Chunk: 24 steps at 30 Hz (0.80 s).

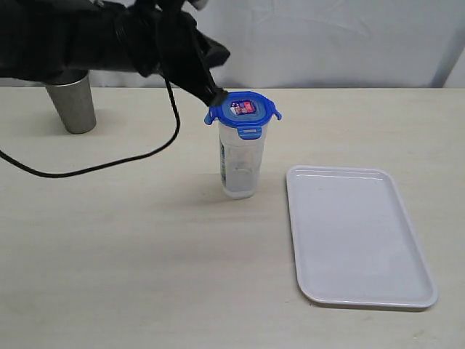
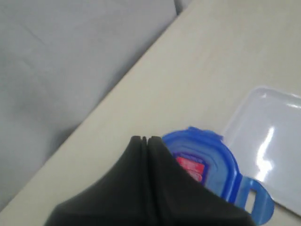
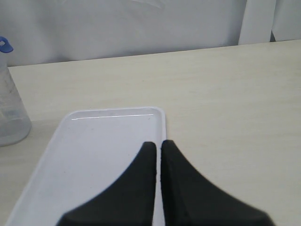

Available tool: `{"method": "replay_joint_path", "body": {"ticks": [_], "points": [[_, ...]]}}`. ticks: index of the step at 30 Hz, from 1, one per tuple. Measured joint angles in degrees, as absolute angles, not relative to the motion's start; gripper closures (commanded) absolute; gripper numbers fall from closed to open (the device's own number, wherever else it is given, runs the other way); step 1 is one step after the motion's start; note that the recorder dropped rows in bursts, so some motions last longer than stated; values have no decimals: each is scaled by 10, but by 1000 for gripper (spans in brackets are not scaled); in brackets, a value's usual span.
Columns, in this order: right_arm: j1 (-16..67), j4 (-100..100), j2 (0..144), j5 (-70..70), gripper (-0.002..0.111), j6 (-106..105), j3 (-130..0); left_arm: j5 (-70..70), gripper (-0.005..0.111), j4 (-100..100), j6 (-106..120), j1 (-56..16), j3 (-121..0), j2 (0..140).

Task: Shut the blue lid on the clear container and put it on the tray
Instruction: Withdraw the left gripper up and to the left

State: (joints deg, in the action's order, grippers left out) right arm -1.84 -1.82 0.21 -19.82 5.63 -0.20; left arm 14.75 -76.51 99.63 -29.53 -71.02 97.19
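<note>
The clear container (image 1: 240, 163) stands upright on the table, left of the white tray (image 1: 356, 233). The blue lid (image 1: 243, 107) sits on top of it, red-and-white sticker up, with side flaps sticking out. My left gripper (image 1: 216, 95) is shut, and its tip is moving in the air, clear of the lid. In the left wrist view the shut left gripper (image 2: 145, 139) covers part of the lid (image 2: 211, 153), with the tray (image 2: 268, 136) beyond. My right gripper (image 3: 159, 143) is shut and empty, held still in the air short of the tray; the container (image 3: 9, 108) shows at that frame's border.
A grey steel cup (image 1: 73, 105) stands at the back left, partly behind my left arm. A black cable (image 1: 109, 163) loops over the table from that arm. A white cloth backdrop closes off the far side of the table.
</note>
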Motion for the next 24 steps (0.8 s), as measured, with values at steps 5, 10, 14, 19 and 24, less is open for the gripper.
{"method": "replay_joint_path", "body": {"ticks": [5, 10, 14, 19, 24], "points": [[-18, -18, 2, -198, 104, 56, -2, 124, 106, -766, 978, -287, -700, 912], [-18, -18, 2, -198, 104, 56, -2, 162, 95, -783, 977, -241, -645, 865], [-18, -18, 2, -198, 104, 56, -2, 214, 71, -888, 1044, -186, -587, 842], [-18, -18, 2, -198, 104, 56, -2, 385, 47, -980, 1188, -130, -501, 845], [-18, -18, 2, -198, 104, 56, -2, 393, 52, -988, 1210, -120, -472, 872]]}}
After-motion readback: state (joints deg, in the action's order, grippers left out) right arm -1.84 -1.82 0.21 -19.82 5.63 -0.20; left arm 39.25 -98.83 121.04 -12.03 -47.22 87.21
